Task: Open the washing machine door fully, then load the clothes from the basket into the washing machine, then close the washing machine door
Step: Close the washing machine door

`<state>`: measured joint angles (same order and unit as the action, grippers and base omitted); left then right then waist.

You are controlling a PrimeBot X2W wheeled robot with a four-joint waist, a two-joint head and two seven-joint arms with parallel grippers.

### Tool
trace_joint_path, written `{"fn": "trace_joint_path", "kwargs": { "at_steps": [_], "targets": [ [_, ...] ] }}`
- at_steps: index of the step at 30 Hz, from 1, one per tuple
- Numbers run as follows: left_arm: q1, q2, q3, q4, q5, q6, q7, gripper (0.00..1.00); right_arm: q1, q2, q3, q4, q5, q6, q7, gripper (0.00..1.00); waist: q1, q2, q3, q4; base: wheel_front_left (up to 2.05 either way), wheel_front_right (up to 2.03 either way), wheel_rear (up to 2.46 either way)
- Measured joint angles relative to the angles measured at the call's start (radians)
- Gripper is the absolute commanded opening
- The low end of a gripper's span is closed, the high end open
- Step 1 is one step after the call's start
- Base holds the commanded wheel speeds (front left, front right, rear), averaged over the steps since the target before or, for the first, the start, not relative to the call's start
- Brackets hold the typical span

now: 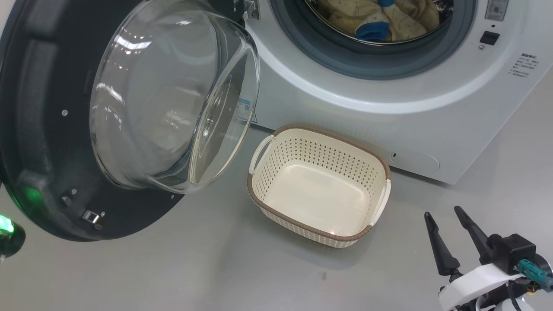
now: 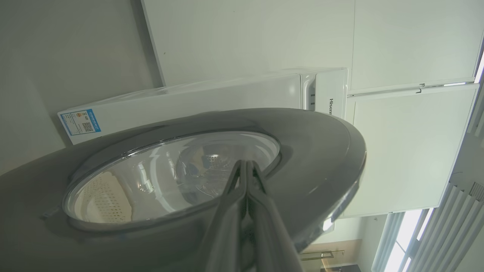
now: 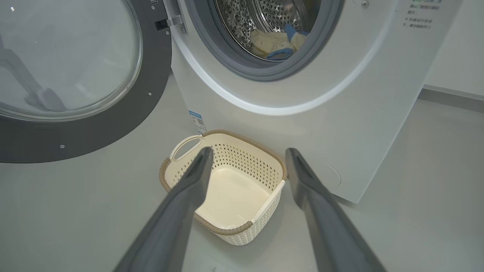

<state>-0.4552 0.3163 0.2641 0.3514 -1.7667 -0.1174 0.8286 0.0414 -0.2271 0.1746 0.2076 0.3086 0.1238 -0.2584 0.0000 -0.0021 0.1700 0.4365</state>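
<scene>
Left fingers [image 2: 245, 177]: closed, tips pressed together, nothing held. They point at the outer face of the door [image 2: 325, 151], at the edge of its glass centre. Cannot tell whether they touch it.

Right fingers [image 1: 437, 242]: spread wide apart, nothing between them. They hang above the floor [image 1: 194, 268], in front of the washing machine [image 1: 345, 108] and toward its right side, apart from everything. In the right wrist view they aim at the basket [image 3: 242, 158].

Basket: upright on the floor, just in front of the washing machine and below its opening. Its inner bottom is in full view.

Clothes [image 1: 380, 19]: cream with blue cuffs, lying inside the washing machine's steel drum [image 3: 264, 11], behind the grey gasket [image 1: 345, 56].

Door: swung wide open to the left of the washing machine's opening, hinged at the opening's left edge, glass bowl bulging toward the head camera.
</scene>
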Motion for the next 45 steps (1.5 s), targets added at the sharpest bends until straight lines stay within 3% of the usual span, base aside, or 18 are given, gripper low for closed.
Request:
{"fn": "trace_joint_path", "kwargs": {
  "at_steps": [6, 22, 27, 35, 45],
  "targets": [
    [0.037, -0.011, -0.032, -0.077, 0.001, 0.000, 0.054, 0.00, 0.000, 0.021, -0.003, -0.001, 0.001, 0.000, 0.000, 1.00, 0.0000, 0.0000, -0.004, -0.004, 0.00, 0.00, 0.00],
    [0.138, -0.128, -0.155, -0.325, 0.003, 0.000, 0.176, 0.00, -0.001, 0.084, 0.001, 0.000, 0.002, 0.000, 0.000, 1.00, 0.0000, 0.0000, -0.026, -0.043, 0.00, 0.00, 0.00],
    [0.160, -0.172, -0.178, -0.364, 0.000, 0.000, 0.180, 0.00, -0.002, 0.096, 0.005, 0.000, 0.002, 0.000, 0.000, 1.00, 0.0000, 0.0000, -0.032, -0.073, 0.00, 0.00, 0.00],
    [0.170, -0.292, -0.224, -0.394, -0.003, 0.000, 0.165, 0.00, -0.003, 0.102, 0.013, 0.003, 0.001, 0.000, 0.000, 1.00, 0.0000, 0.0001, -0.039, -0.134, 0.00, 0.00, 0.00],
    [0.171, -0.292, -0.236, -0.418, -0.015, 0.000, 0.098, 0.00, -0.005, 0.104, 0.022, 0.007, 0.001, 0.000, 0.000, 1.00, 0.0000, 0.0000, -0.046, -0.233, 0.00, 0.00, 0.00]
  ]
}}
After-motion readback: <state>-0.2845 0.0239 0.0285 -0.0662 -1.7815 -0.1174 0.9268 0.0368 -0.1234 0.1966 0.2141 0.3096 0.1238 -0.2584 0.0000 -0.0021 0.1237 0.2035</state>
